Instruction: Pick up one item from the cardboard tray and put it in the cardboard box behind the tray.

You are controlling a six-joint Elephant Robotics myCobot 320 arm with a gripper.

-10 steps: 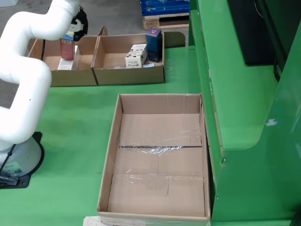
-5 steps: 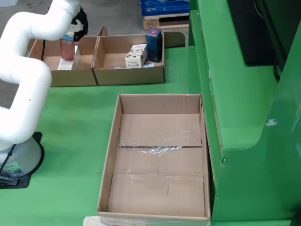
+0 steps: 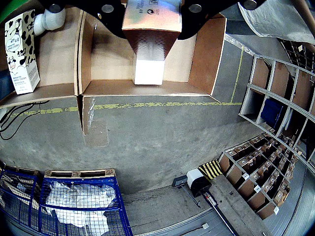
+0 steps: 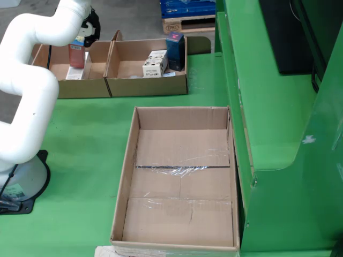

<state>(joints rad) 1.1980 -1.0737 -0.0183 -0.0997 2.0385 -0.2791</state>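
Note:
My gripper (image 3: 150, 19) is shut on a copper-red carton (image 3: 150, 37) and stands over the left cardboard tray (image 4: 64, 88) in the fixed view. There the gripper (image 4: 87, 31) is at the top left with the red carton (image 4: 76, 55) upright under it, low inside the tray. I cannot tell whether the carton is off the tray floor. A white item (image 3: 149, 72) lies below it. The right tray (image 4: 147, 85) holds a cow-patterned carton (image 4: 155, 62), also in the wrist view (image 3: 20, 51), and a blue carton (image 4: 175, 51). A large open cardboard box (image 4: 182, 176) lies empty in front.
The white arm (image 4: 27, 80) and its base (image 4: 19, 184) are at the left of the green table (image 4: 80, 160). A green machine frame (image 4: 278, 134) walls the right side. The wrist view shows blue mesh crates (image 3: 78, 206) and shelving (image 3: 275, 113) on the floor beyond.

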